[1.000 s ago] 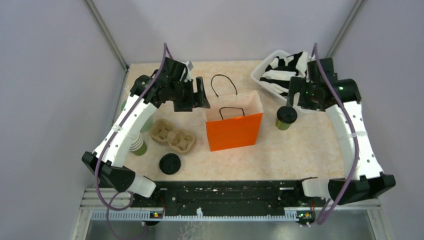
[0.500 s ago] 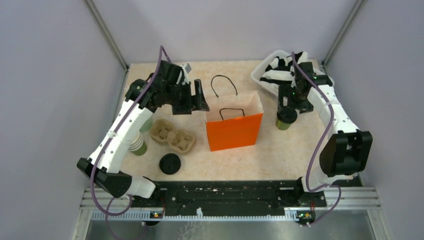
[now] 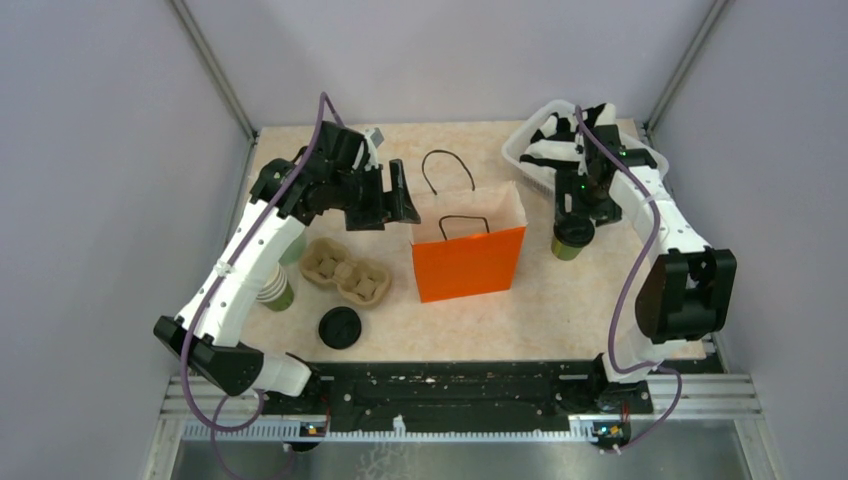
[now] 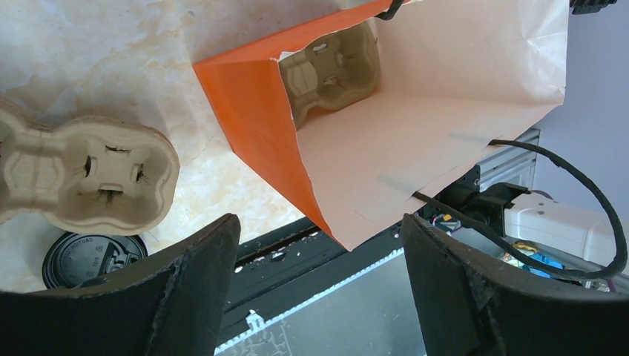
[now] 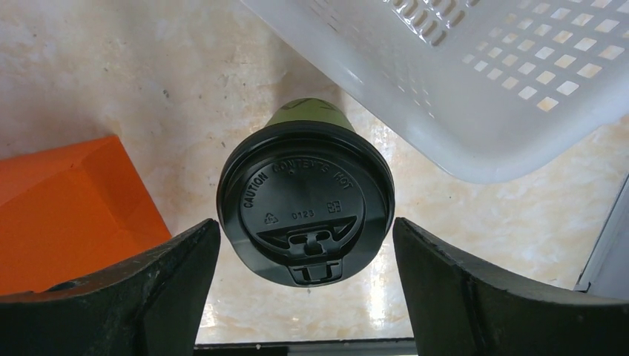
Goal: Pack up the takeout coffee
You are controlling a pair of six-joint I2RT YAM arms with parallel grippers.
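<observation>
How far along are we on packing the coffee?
Done: the orange bag stands open with a cup carrier inside. In hand: the right gripper hangs over the takeout coffee, jaws open either side of it, not gripping. To do: grasp, lift and lower it into the bag.

One orange paper bag (image 3: 468, 262) stands mid-bench, and it carries two black cord handles: a rear handle (image 3: 447, 170) and a front handle (image 3: 465, 226). There are two moulded pulp cup carriers: the first carrier (image 3: 345, 272) lies on the bench toward the left edge, and the second carrier (image 4: 334, 67) sits inside the bag. There is one takeout coffee (image 3: 573, 233), a green cup under a black lid, toward the right edge. One loose black lid (image 3: 339, 327) lies toward the near edge. One stack of lidless green cups (image 3: 276, 290) stands by the left edge; how many cups it holds cannot be told. One white plastic basket (image 3: 520, 150) fills the far right corner, holding one black-and-white striped cloth (image 3: 560, 135). Two robot arms work the bench, a left arm (image 3: 250, 250) and a right arm (image 3: 680, 225).
</observation>
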